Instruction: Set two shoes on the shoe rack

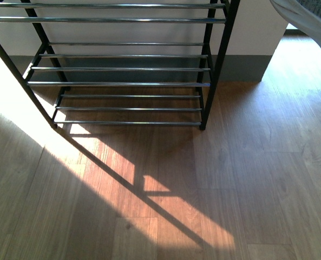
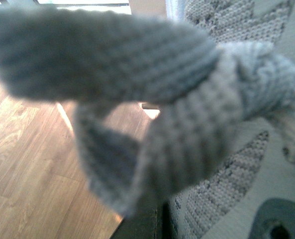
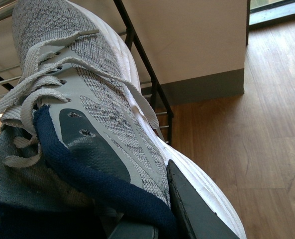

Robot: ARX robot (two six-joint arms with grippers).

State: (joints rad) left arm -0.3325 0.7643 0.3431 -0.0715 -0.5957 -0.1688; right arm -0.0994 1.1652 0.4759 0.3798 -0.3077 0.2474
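Shoe rack (image 1: pixel 122 69): black metal frame with tiers of thin silver rods, standing at the far wall on the wood-plank floor (image 1: pixel 247 179). Sneaker (image 3: pixel 102 109): grey knit, thick white sole, navy collar, raised right of the rack. Right pincer (image 3: pixel 157 219): clamped on the collar wall. Left pincer (image 2: pixel 142 226): nearly shut; a blurred grey knit second sneaker (image 2: pixel 152 99) fills its wrist view.

Sunlit wood floor (image 1: pixel 247 189), pale wall (image 1: pixel 252 27)

Home interior: a black shoe rack (image 1: pixel 122 69) stands against a pale wall (image 1: pixel 247 32) with a grey skirting board (image 1: pixel 241 67), sunlight (image 1: pixel 171 208) striping the wood-plank floor (image 1: pixel 257 179) in front of the rack.
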